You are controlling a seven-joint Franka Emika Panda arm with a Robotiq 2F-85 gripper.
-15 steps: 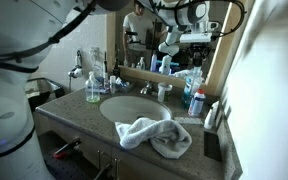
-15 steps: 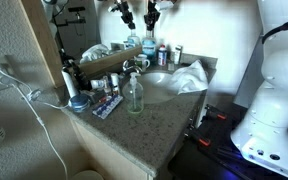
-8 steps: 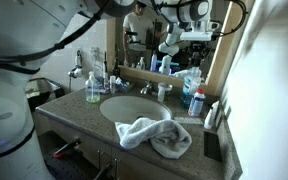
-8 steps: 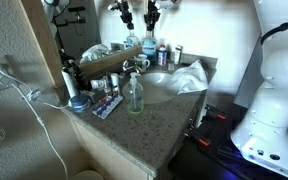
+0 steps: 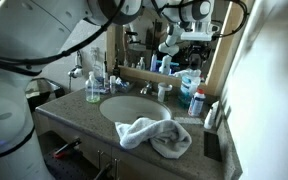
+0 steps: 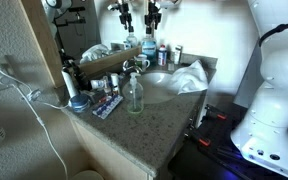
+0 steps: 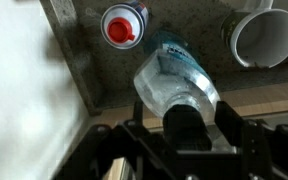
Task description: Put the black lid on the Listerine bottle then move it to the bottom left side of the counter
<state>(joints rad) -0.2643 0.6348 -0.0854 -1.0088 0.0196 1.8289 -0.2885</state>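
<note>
Seen from above in the wrist view, the Listerine bottle (image 7: 176, 78) stands upright on the counter (image 7: 94, 62) with the black lid (image 7: 184, 128) on its neck. My gripper (image 7: 182, 132) straddles the lid, open, with a thin gap between the lid and each side's fingers (image 7: 228, 122). In both exterior views the bottle (image 5: 191, 86) (image 6: 149, 48) stands at the back of the counter by the mirror, with the gripper (image 5: 191, 62) (image 6: 151, 24) directly above it.
A blue can with a red cap (image 7: 120, 25) (image 5: 197, 102) and a white cup (image 7: 267, 35) flank the bottle. A crumpled towel (image 5: 154, 135) (image 6: 189, 75) lies by the sink (image 5: 114, 108). A green soap bottle (image 5: 93, 88) (image 6: 134, 95) stands on the far side of the basin.
The gripper has opened wider; the arm stays above the bottle in the same place.
</note>
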